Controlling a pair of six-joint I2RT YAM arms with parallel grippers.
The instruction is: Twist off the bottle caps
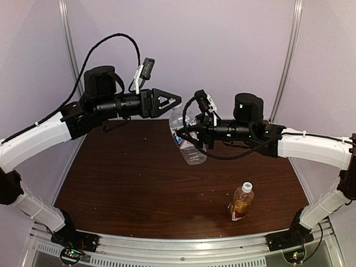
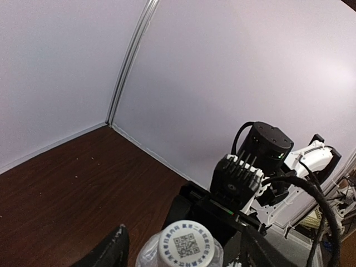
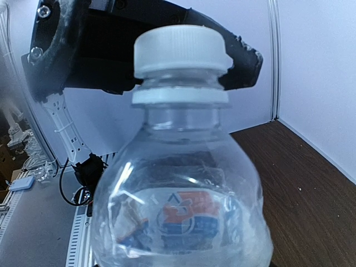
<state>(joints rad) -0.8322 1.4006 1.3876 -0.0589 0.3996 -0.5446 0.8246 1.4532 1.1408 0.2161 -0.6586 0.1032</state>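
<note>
The worktop [image 1: 122,178] is dark brown wood-grain, closed in by pale panels [image 1: 222,50] at its far and side edges. One amber bottle [image 1: 241,204] stands upright near the near right corner, its white cap [image 1: 247,187] on. A metal rail [image 1: 183,243] runs along the near edge.

Both arms wear glossy white plastic shells, the left arm [image 1: 39,136] and the right arm [image 1: 311,147] alike, joined by matte black housings. Behind each set of fingers is a squat black cylindrical motor [image 1: 100,80]. The left fingers [image 1: 174,100] are black triangular frames with cut-out windows; silver screws [image 3: 36,53] dot the scuffed black block behind them. Behind the right fingers is a black ribbed block with white tips [image 2: 239,173]. Thin black cables [image 1: 114,38] loop back from both wrists, and a white bracket [image 1: 138,72] carries a small black camera [image 1: 148,67].
</note>
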